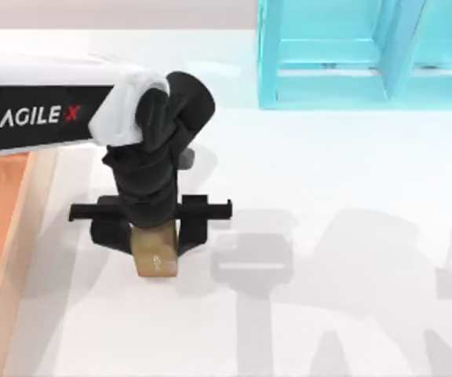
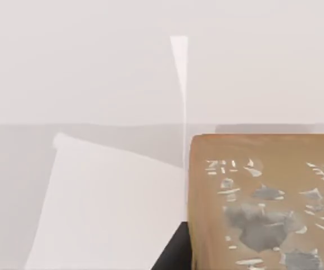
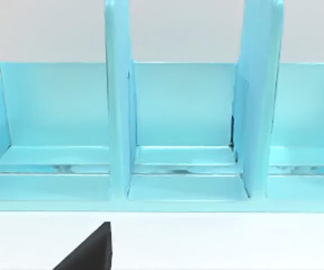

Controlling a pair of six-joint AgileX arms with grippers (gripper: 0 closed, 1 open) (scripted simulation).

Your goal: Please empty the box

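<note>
Box-emptying at mid-carry: the left gripper [image 1: 154,236] of an AgileX arm points straight down with its two fingers closed against opposite sides of a small tan-brown block [image 1: 155,255], which stands on or just above the white table [image 1: 351,181], to the right of the box [image 1: 6,251] and clear of its light rim wall. The fingers are parted only as wide as the block, and nothing else is between them. The block's place outside the rim suggests a set-down; whether it already bears on the table cannot be told. The left wrist view shows the block's mottled tan face [image 2: 266,202] close under the camera. The box itself lies at the left edge, its orange-brown floor partly visible. Farther right of the box, at the table's back, stands a cyan shelf unit [image 1: 328,63]. The right arm is parked facing it, one dark fingertip [image 3: 89,250] in view, its opening impossible to judge.
</note>
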